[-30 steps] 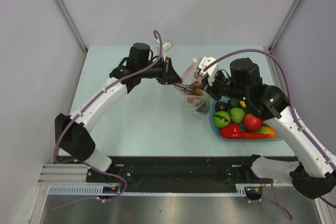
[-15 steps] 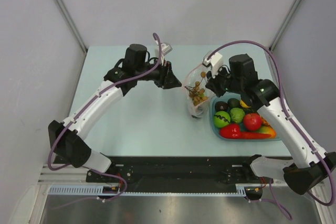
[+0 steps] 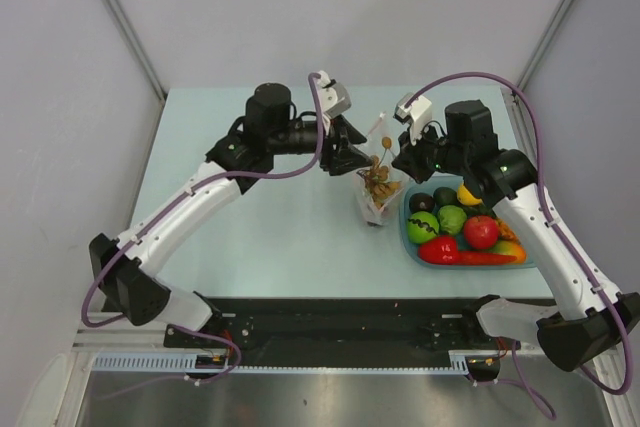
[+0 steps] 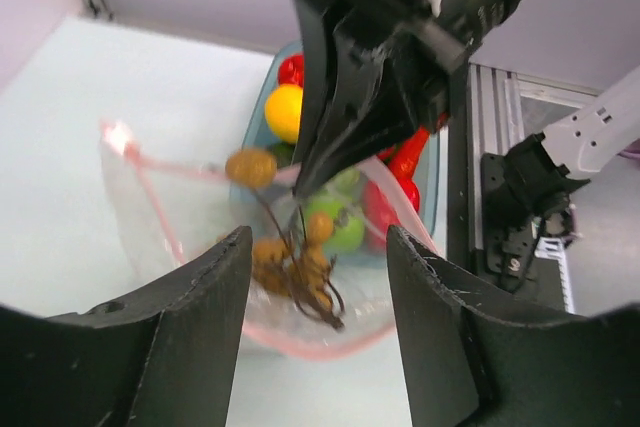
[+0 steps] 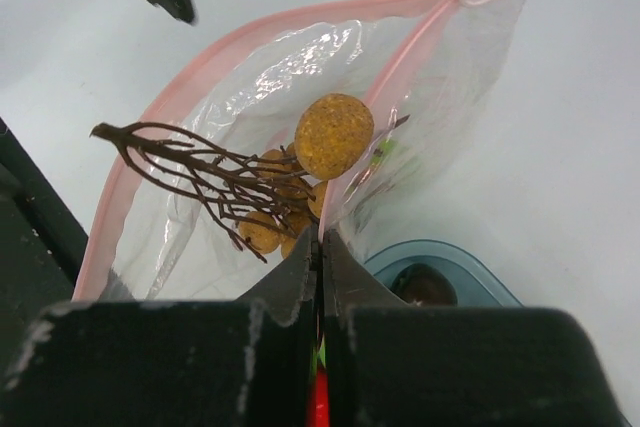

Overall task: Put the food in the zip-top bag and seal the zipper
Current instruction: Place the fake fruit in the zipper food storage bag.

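zip-top bag [image 3: 375,199]: held upright and open mid-tabletop [image 3: 270,227], just left of the blue tray [image 3: 412,245]
grape cluster [image 3: 379,179]: seen inside the bag, bare stems poking up
zipper [image 5: 300,25]: unsealed, mouth gaping
right pincer [image 5: 321,252]: clamped together on the bag's right rim
left pincer [image 4: 317,239]: fingers spread apart, nothing gripped, just left of the bag
remaining food [image 3: 452,219]: piled in the tray

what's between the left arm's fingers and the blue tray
The zip-top bag with the brown grape cluster inside; the top view shows it.
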Available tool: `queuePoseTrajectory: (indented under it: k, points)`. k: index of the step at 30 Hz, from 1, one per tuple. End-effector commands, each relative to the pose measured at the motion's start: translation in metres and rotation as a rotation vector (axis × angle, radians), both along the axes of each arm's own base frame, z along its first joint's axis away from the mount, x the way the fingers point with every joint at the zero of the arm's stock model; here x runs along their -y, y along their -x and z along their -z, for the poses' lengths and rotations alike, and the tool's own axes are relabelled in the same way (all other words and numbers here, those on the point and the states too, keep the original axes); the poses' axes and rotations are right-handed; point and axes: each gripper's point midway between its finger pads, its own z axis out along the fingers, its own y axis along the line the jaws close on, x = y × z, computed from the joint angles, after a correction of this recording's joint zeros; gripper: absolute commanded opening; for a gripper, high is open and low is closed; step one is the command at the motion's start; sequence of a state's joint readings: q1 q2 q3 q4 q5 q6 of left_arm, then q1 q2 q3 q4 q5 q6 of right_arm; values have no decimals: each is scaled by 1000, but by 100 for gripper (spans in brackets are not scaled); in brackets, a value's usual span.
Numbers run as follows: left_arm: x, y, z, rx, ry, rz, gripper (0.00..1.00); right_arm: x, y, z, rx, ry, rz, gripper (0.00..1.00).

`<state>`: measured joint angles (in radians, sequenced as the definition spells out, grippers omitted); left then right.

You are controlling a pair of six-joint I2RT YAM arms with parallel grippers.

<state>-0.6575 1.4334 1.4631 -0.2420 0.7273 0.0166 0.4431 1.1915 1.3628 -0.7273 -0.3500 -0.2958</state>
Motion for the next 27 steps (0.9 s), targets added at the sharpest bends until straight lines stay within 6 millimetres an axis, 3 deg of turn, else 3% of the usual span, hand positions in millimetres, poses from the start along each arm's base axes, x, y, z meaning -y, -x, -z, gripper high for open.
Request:
queuePoseTrajectory:
  k: [1,6,14,17,21,27]
  points:
    - [20,-14,-30,222,80,19,60,-6,3,-19,43,-54,-27,0]
    - [38,-16,-24,253,77,49,60,-8,6,-20,44,-58,-43,0]
    - [48,-20,-14,284,59,51,56,-12,10,-22,51,-60,-72,0]
    - [50,-19,-15,280,68,58,48,-13,10,-22,48,-60,-74,0]
    - [49,-14,-19,298,75,82,26,-10,5,-17,33,-60,-51,0]
    - [41,3,-30,325,101,120,12,-3,-9,-8,-31,-79,2,0]
